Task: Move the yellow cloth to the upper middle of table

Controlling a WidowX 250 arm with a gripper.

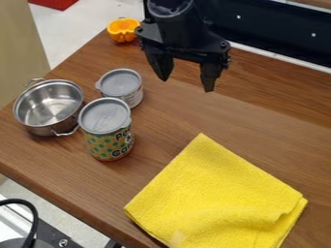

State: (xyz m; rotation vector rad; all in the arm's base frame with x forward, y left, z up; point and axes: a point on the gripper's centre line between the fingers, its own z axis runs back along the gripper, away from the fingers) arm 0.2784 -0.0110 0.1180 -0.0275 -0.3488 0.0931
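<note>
A brown wood-grain table (171, 126) runs across most of the frame, its near edge slanting from the left side down to the bottom. Along the upper right stands a dark panel (284, 41) with a pale strip (288, 61) at its foot. Pale floor (87, 22) shows at the upper left, with a red object (55, 2) at the top edge and a tan panel (18, 46) down the left side. A black cable (34, 215) curves at the lower left, beyond the table.

At the left, a shiny metal pot (40, 129) with two loop handles stands upright and open, its bare inside visible to the bottom. Just beside it, a patterned can (107, 145) stands upright under a grey lid; a shorter can (135, 98), also grey-lidded, stands behind it. The lids hide what is in both. A cut orange (123, 30) lies near the table's corner at the upper left.

The claw (186, 85) hangs down over the table at the upper middle, released, its two fingers spread well apart with wood visible between them. It is well apart from the yellow cloth (219, 193), which lies folded on the table from the lower middle to the lower right, one corner pointing up the frame.
</note>
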